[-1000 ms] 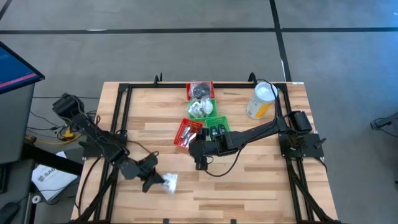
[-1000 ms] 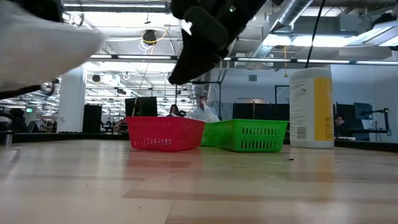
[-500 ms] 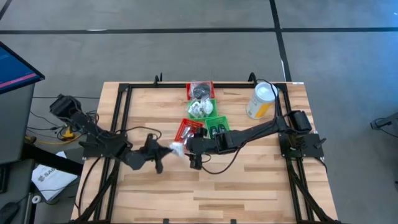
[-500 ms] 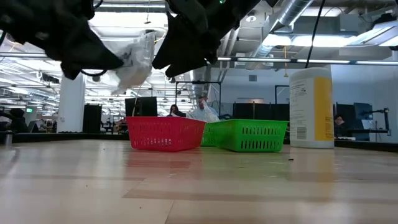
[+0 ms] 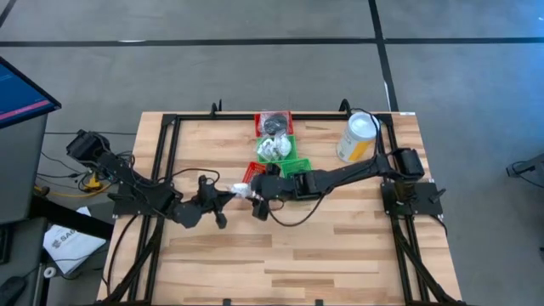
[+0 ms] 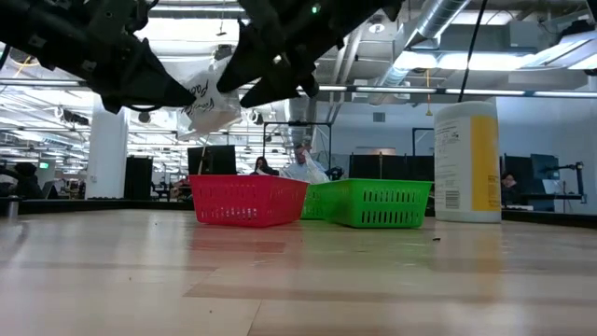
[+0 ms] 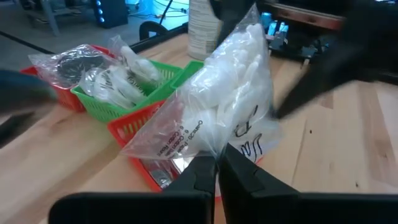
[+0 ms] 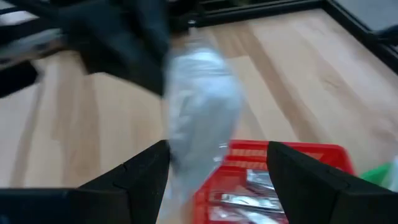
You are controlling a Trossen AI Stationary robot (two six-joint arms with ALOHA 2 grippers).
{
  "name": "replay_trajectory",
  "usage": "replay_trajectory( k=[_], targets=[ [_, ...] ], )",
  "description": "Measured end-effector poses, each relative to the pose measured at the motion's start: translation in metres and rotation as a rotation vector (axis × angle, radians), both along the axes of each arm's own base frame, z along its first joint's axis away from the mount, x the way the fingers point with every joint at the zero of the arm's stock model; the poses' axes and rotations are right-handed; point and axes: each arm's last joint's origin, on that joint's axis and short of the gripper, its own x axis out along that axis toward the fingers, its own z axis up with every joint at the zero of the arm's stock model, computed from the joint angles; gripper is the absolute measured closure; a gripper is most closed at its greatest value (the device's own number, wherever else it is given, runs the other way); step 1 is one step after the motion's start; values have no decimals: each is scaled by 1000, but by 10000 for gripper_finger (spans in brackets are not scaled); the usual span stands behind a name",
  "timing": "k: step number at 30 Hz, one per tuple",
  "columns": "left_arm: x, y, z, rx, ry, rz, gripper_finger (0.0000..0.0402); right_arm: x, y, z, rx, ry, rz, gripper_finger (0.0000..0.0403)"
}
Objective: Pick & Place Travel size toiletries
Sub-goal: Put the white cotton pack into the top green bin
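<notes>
The left end effector (image 7: 217,169) was clamped on the lower edge of a clear packet (image 7: 224,106) with white contents, holding it in the air just beside the red basket (image 5: 253,176). The right end effector (image 8: 217,162) stood with fingers apart, facing the packet, probably ready to receive it. To do this well, it should close on the packet's free edge before the left lets go. The thin film looked soft and crinkled; the baskets were stiff mesh.
</notes>
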Motion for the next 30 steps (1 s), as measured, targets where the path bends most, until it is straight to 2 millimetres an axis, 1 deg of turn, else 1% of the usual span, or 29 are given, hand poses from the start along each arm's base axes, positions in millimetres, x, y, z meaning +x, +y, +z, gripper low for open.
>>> replay_trajectory(
  k=[3,6,9,12,14,16,17,18,25,30],
  targets=[
    [0,0,0,2,-2,5,401,1,-10,0,10,0,-30,148],
    [0,1,0,15,-9,30,401,2,-17,0,39,-7,-57,151],
    [0,2,1,21,-13,47,402,2,-17,0,63,-6,-43,179],
    [1,4,1,21,-14,56,401,2,-16,0,79,-4,-20,237],
    [1,5,1,21,-14,66,401,3,-16,0,91,-9,-4,294],
    [2,7,1,21,-14,72,401,3,-17,0,87,-8,13,359],
    [2,7,1,20,-14,75,401,3,-18,0,79,-6,22,378],
    [2,8,1,21,-14,76,401,3,-18,0,74,-4,26,385],
    [2,8,1,21,-14,77,395,3,-23,0,74,4,17,395],
    [2,8,1,66,-5,101,363,3,-23,-1,61,9,26,398]
  ],
)
